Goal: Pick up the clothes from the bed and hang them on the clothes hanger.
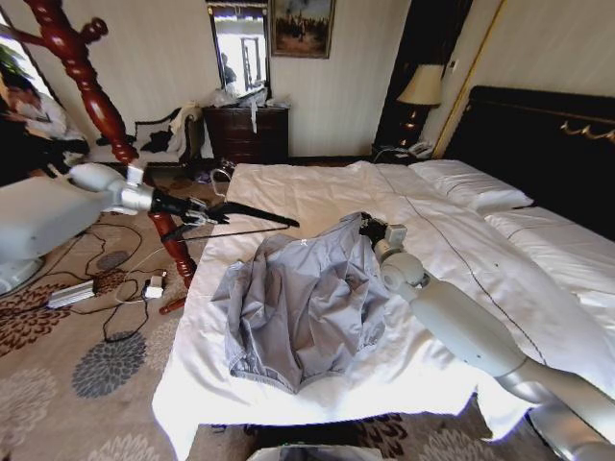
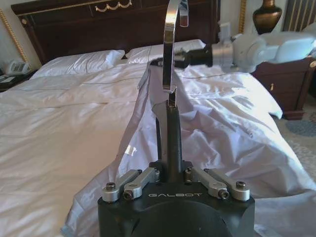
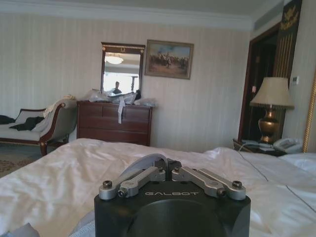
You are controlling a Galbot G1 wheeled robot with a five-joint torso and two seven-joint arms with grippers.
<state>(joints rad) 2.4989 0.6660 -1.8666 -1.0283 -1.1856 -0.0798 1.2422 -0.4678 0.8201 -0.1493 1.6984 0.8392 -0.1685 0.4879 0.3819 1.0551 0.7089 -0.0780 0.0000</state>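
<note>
The light grey-blue clothes (image 1: 298,307) lie crumpled on the bed (image 1: 317,197), on its white duvet near the foot. My right gripper (image 1: 366,229) is at the garment's collar edge. In the right wrist view it (image 3: 168,165) is shut on a fold of the grey fabric (image 3: 145,160). My left gripper (image 1: 199,211) hovers over the bed's left edge, shut on the black clothes hanger (image 1: 252,217), which points toward the garment. The left wrist view shows this gripper (image 2: 170,170) clamping the hanger's neck (image 2: 173,133), with the chrome hook (image 2: 169,44) rising above and the garment (image 2: 207,148) beyond.
A reddish-brown wooden coat stand (image 1: 96,101) rises left of the bed, behind my left arm. Cables and a power strip (image 1: 72,293) litter the carpet there. A dark dresser (image 1: 248,133), a chair with dark clothes (image 1: 163,134) and a lamp (image 1: 421,86) line the far wall.
</note>
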